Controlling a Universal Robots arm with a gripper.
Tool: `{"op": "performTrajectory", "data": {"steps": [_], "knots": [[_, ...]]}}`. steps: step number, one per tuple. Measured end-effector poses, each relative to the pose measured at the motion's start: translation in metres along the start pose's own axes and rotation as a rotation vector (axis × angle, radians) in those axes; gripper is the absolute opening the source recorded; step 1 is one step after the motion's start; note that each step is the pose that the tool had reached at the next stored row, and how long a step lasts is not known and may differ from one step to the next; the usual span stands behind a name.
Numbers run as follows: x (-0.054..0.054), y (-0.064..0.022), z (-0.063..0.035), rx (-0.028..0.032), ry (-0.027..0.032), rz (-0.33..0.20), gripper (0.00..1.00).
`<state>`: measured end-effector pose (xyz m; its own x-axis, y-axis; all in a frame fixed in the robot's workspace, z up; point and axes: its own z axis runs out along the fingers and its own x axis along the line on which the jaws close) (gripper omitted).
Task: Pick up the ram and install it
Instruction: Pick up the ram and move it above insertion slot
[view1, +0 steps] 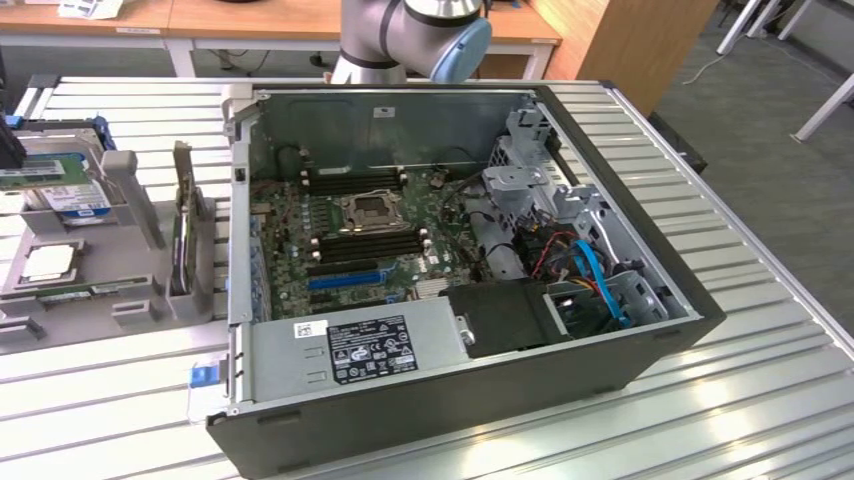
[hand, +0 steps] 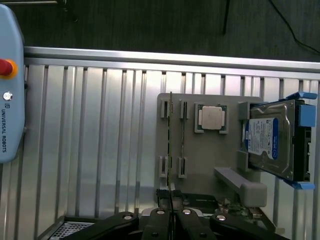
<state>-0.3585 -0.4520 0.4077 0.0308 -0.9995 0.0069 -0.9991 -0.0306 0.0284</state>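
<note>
Exterior view: a big black computer box (view1: 467, 410) lies open on the silver ribbed bench (view1: 761, 400). Inside it are long black plastic slots (view1: 354, 180) on the green board. The grey robot arm (view1: 414, 35) stands at twelve o'clock from the box. At nine o'clock from the box sits a flat grey plastic holder (view1: 134, 312). The ram (view1: 183, 225), a long thin green stick, is held in the pincer above that holder. It is not in the box yet. Its long side runs from nine to three o'clock.

Wrist view: the black pincer (hand: 171, 216) hangs above the bench (hand: 100, 125). Its two fingers (hand: 159, 225) look pressed together, and I think they hold the ram. The ram (hand: 170, 135) is held above the holder (hand: 200, 160), seen from its thin edge. It lies straight out in front of the pincer's tips. Its long side points the same way as the thin line between the fingers. A second thin stick (hand: 183, 135) stands just beside it. A square silver chip (hand: 212, 117) and a boxy hard drive with a blue label (hand: 267, 140) rest farther along the holder.
</note>
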Motion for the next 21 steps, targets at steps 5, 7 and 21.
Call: {"op": "performTrajectory", "data": {"steps": [5, 7, 21], "knots": [[0.0, 0.0, -0.0002, 0.0, 0.0, 0.0, 0.12], [0.0, -0.0001, -0.0002, -0.0001, 0.0, 0.0, 0.12], [0.001, -0.0165, -0.0006, 0.0001, 0.0, 0.0, 0.12]]}}
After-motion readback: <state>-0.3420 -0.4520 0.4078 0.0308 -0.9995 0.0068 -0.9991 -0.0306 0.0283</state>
